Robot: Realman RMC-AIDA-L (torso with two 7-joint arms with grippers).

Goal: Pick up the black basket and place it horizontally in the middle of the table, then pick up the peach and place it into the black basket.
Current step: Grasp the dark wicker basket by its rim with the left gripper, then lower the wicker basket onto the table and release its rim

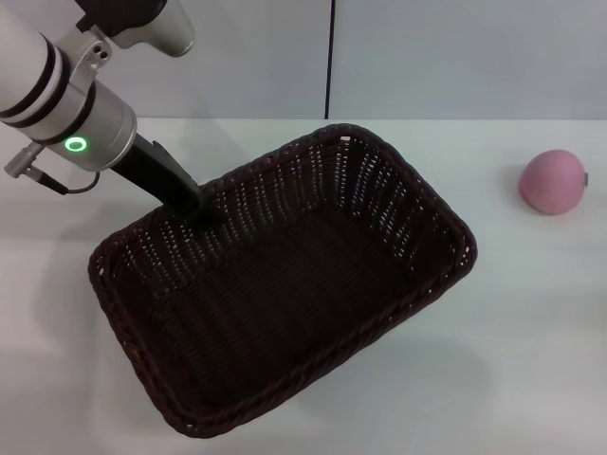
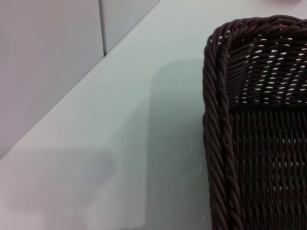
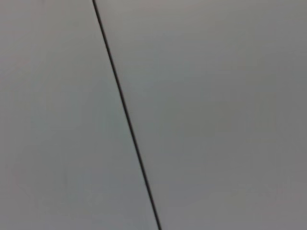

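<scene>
While the black basket (image 1: 285, 284) sits skewed on the white table (image 1: 531, 313), its long axis running diagonally, the left gripper (image 1: 194, 210) reaches down from the upper left and meets the braided rim on the basket's far-left side — its dark fingers are still open, closing on that rim. From the left wrist view, a rounded corner of the basket (image 2: 254, 124) fills one side, with bare table (image 2: 120, 143) beside it. The peach (image 1: 552, 181) rests well apart, far to the right. Only a grey wall (image 3: 216, 115) shows in the right wrist view — the right gripper is out of sight.
</scene>
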